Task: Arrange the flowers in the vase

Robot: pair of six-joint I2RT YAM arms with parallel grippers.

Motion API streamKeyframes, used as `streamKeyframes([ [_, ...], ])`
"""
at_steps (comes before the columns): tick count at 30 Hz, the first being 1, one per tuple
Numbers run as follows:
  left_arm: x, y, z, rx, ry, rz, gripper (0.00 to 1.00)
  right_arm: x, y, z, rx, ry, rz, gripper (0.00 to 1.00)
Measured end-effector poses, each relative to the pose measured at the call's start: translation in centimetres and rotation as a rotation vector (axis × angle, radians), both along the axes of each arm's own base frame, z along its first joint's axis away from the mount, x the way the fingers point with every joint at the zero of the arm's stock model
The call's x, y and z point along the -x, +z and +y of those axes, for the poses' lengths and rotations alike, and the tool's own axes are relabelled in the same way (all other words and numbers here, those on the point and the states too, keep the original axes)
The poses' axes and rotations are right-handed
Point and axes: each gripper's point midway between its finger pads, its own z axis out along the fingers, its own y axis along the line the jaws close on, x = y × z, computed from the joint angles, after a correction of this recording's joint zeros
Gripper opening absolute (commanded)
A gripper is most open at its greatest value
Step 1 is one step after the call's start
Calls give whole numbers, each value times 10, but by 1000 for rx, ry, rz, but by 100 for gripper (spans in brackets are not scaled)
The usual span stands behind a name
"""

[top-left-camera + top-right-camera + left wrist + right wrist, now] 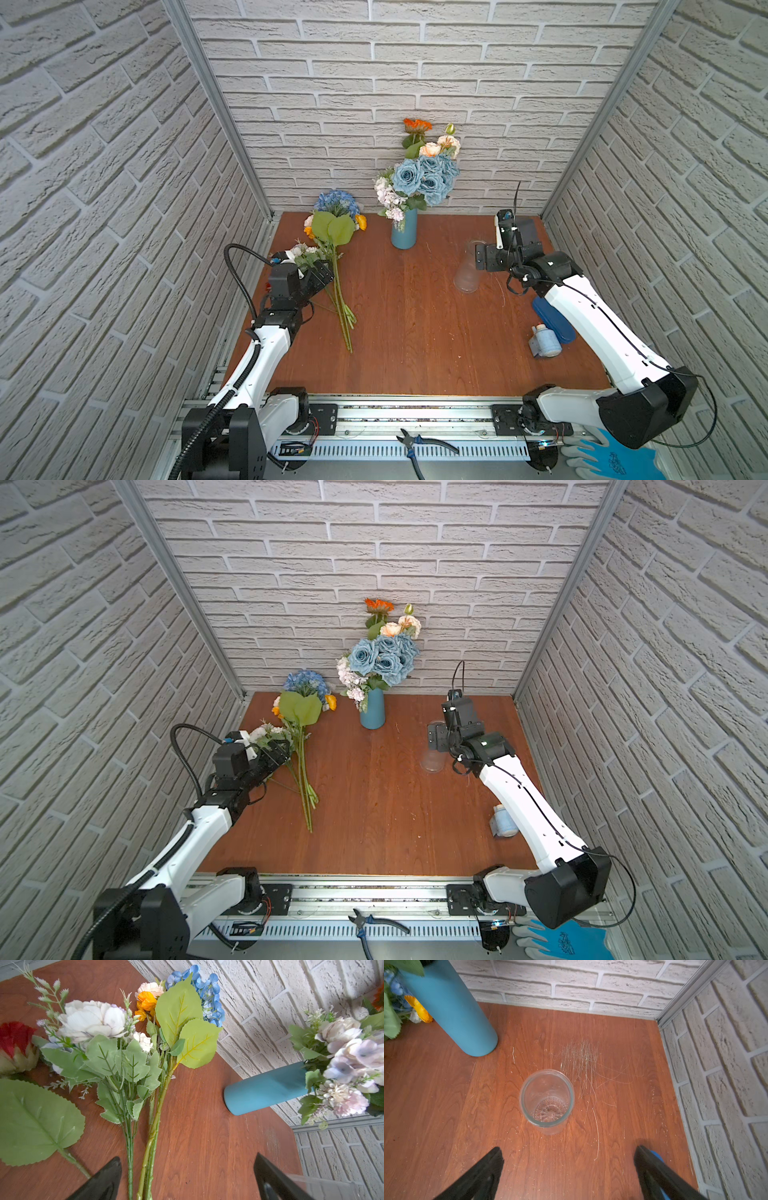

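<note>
Our left gripper (pixel 187 1176), jaws spread, hangs over the loose flowers (pixel 332 226) lying on the surface (pixel 415 332). The right gripper (pixel 569 1165), jaws spread too, sits above the glass jar (pixel 547 1125), and the blue vase (pixel 404 235) holds a bouquet (pixel 419 178).

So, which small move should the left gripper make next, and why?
Probably lower the left gripper and close it on the green stems. Its jaws stand open, the stems lie on the table between them, and these flowers are not yet in the blue vase.
</note>
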Motion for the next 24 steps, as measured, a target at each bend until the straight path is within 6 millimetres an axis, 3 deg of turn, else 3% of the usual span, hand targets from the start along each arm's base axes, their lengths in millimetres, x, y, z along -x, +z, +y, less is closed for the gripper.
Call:
streamKeyframes([
  [6, 2, 4, 0, 0, -1, -8, 98, -23, -26, 16, -46, 48, 41, 100],
  [13, 13, 18, 4, -23, 15, -43, 98, -50, -56, 6, -53, -1, 81, 97],
  [24, 16, 15, 8, -41, 27, -36, 98, -77, -54, 10, -102, 3, 21, 85],
])
